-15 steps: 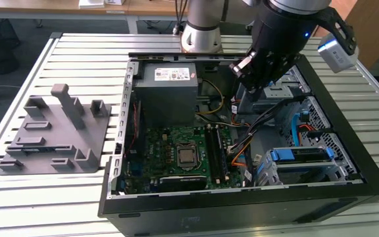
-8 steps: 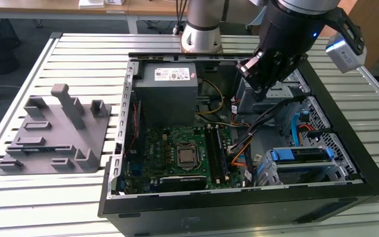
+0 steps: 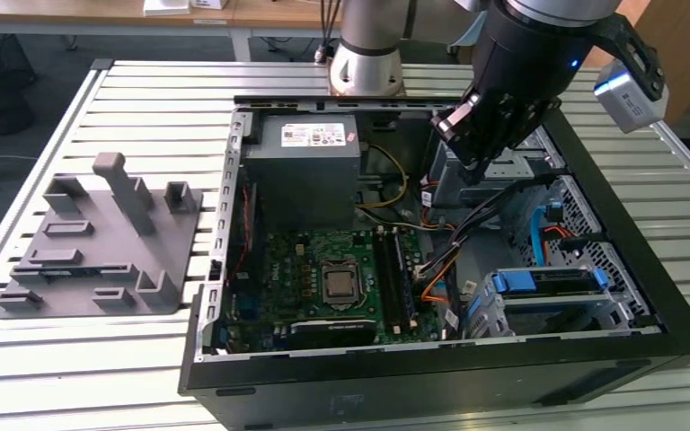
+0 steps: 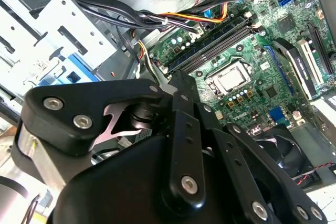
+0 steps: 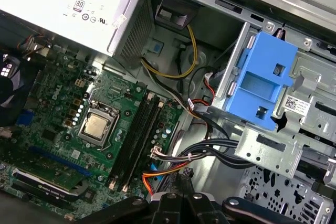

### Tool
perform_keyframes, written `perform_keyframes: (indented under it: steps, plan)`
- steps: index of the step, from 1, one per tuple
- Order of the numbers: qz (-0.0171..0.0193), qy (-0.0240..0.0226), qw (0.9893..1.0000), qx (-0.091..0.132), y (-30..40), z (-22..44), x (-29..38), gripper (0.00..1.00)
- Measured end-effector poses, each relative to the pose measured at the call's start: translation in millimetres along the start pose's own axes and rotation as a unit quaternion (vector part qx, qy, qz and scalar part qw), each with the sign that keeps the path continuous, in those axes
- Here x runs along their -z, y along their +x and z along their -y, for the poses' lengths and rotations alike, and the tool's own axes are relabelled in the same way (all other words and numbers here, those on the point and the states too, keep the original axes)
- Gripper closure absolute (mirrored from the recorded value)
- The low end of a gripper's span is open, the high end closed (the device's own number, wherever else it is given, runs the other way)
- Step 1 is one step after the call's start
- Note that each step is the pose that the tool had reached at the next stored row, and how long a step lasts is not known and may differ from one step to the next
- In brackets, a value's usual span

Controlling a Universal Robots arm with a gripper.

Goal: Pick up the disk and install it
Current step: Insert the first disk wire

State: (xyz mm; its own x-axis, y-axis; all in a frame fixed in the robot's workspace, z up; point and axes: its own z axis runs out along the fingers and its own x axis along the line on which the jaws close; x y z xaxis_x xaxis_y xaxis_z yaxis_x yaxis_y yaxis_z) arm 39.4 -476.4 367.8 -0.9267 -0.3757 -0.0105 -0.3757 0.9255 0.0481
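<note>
Black gripper (image 3: 474, 154) is hanging clenched and empty over the metal cage (image 3: 510, 167) beside the power supply (image 3: 309, 157); the disk (image 3: 545, 282) is sitting in a bay at the case's (image 3: 650, 296) opposite end, well apart

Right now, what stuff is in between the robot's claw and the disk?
In the exterior view, black cables and a blue cable lie between the gripper and the disk.
</note>
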Motion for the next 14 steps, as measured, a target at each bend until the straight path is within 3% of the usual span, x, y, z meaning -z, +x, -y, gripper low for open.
perform_keyframes:
  steps: [14]
  plan:
    - [0.0,0.0,1.0,0.0,0.5,1.2,0.0,0.89]
